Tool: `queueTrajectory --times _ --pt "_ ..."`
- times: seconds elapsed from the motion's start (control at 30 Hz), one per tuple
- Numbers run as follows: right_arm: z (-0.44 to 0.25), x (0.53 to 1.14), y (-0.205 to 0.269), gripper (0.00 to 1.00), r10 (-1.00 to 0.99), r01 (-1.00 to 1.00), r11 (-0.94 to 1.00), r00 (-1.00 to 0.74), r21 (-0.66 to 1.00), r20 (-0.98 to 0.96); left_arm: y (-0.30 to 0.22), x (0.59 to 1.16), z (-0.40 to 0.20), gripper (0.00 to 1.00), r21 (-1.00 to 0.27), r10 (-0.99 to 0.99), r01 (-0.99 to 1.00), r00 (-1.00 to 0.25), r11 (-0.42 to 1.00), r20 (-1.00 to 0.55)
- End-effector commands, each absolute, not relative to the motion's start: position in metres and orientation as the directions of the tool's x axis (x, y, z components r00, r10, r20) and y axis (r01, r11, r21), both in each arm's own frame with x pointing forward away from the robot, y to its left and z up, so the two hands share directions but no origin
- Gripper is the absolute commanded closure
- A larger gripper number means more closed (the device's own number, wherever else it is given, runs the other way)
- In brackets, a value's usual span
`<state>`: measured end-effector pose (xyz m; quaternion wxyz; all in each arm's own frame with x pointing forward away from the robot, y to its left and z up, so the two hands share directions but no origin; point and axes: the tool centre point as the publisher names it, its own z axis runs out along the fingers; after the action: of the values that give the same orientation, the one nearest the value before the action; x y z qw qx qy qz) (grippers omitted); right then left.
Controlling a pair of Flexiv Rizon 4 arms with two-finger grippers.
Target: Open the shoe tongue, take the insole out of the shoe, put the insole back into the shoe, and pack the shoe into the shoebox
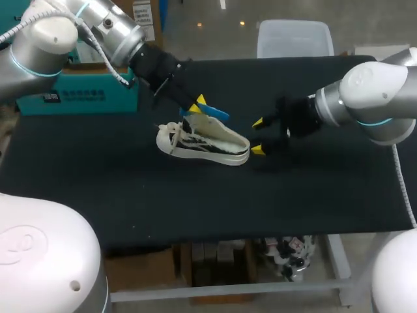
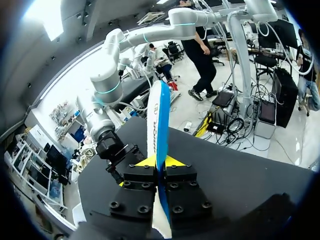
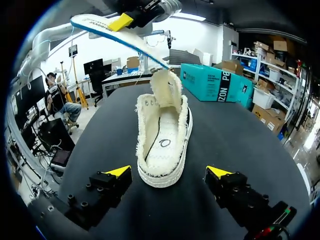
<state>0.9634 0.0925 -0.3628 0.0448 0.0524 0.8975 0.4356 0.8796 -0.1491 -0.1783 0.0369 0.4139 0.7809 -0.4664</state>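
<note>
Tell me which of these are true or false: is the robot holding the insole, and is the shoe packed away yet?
1. The left tool is shut on the insole. True.
2. The insole is lying inside the shoe. False: it is held up in the air above the shoe.
3. The right tool is open, close to the shoe's heel. True.
4. The shoe is packed in the shoebox. False: the shoe lies on the black table, and the teal shoebox stands apart from it.
</note>
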Motion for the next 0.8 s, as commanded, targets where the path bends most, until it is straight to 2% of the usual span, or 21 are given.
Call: queueTrajectory --times 0.03,0.53,0.8 --pt "-0.339 0.964 0.098 0.0 0.122 0.033 0.692 -0.99 0.721 -0.072 -0.134 0.877 -0.167 1.0 -0.708 0.628 0.687 -0.626 0.164 -0.462" --pt "-0.294 0.99 0.139 0.0 0.136 0.076 0.895 -0.985 0.44 -0.107 -0.072 0.87 -0.155 1.0 -0.731 0.602 0.675 -0.626 0.1 -0.496" --pt "-0.304 0.993 0.164 0.0 0.145 0.094 0.931 -0.982 0.352 -0.122 -0.041 0.867 -0.162 1.0 -0.735 0.534 0.663 -0.676 0.143 -0.507"
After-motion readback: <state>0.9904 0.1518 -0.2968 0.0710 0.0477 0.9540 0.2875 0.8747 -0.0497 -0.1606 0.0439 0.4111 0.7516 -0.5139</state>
